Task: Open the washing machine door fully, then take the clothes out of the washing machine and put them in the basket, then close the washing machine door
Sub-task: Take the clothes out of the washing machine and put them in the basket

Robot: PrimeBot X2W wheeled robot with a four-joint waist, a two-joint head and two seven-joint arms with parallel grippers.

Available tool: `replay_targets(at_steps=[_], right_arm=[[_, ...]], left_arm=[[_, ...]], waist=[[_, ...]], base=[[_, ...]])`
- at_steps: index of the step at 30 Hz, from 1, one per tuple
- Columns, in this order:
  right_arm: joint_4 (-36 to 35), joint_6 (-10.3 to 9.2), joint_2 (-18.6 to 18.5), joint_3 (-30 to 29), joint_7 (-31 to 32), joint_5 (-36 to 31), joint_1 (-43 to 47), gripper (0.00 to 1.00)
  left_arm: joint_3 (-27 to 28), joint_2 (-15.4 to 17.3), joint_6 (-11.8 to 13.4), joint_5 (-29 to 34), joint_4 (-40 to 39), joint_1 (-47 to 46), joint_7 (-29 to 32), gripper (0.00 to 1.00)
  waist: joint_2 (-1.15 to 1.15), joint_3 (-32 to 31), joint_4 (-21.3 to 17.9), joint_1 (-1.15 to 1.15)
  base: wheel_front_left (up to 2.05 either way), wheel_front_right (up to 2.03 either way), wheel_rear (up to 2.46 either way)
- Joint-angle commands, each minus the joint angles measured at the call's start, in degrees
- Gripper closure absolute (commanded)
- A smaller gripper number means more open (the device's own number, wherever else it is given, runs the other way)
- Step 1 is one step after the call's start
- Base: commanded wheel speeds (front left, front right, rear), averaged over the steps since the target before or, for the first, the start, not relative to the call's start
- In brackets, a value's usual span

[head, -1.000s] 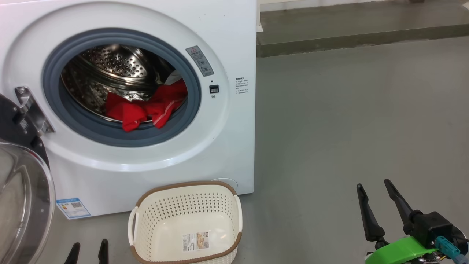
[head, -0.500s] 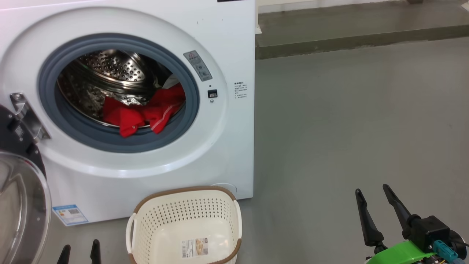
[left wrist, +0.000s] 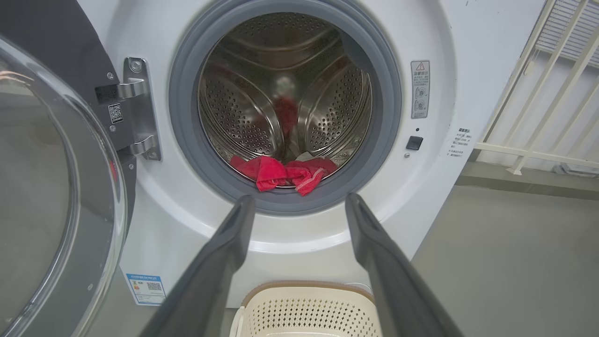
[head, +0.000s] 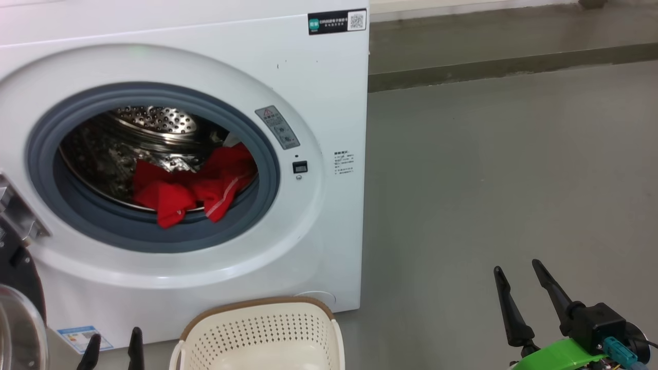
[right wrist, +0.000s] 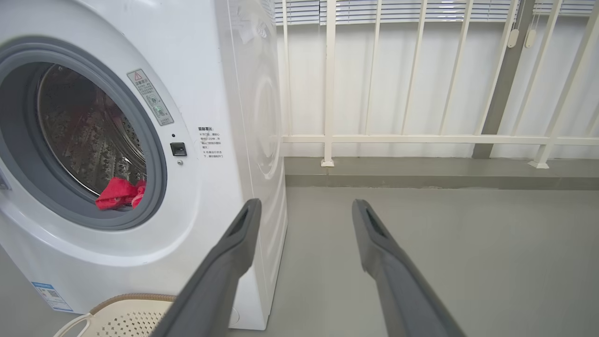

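Head camera: over the last second it has tipped up and swung. The machine sits lower and larger in the head view and the basket has slid to the bottom edge, so this is a shift of the view and not of the things.
Left gripper (head: 114,343): fingers spread wide and empty, in the same lower-left corner as a second ago. Its wrist view frames the drum mouth between them.
Right gripper (head: 516,270): fingers apart and empty, over bare floor, well off to the side of the machine.
Basket (head: 257,306): empty, on the floor just in front of the machine.
Washing machine door (head: 15,329): swung out on its hinge, so opening looks done.
Washing machine (head: 308,103): mouth unobstructed.
Clothes (head: 190,190): red heap at the drum's front lip, one corner hanging over the grey ring.
Meaning: the view now centres on the load, so the reach-in likely comes next, probably by the left arm.
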Motion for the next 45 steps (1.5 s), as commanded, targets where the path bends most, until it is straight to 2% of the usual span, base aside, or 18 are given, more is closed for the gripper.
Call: replay_targets(at_steps=[1,34,45], right_arm=[[-1.2,0.36,-0.5,1.3,-0.4,0.1,-2.2,0.00],[-1.0,0.36,-0.5,1.7,-0.4,0.4,-2.4,0.00],[-1.3,0.36,-0.5,2.2,-0.4,0.3,-2.9,0.00]], left_arm=[[1.9,1.0,0.3,0.1,-1.7,-1.4,-0.6,0.00],[0.5,0.9,3.3,0.8,-3.5,-0.1,0.1,0.00],[0.9,1.1,4.2,-0.5,-2.2,-3.8,1.2,0.00]], waist=[[0.00,0.1,0.0,0.00],[0.00,0.9,0.0,0.00],[0.00,3.1,0.8,0.00]], base=[[0.78,-0.78,0.00],[0.06,-0.06,0.00],[0.00,0.00,0.00]])
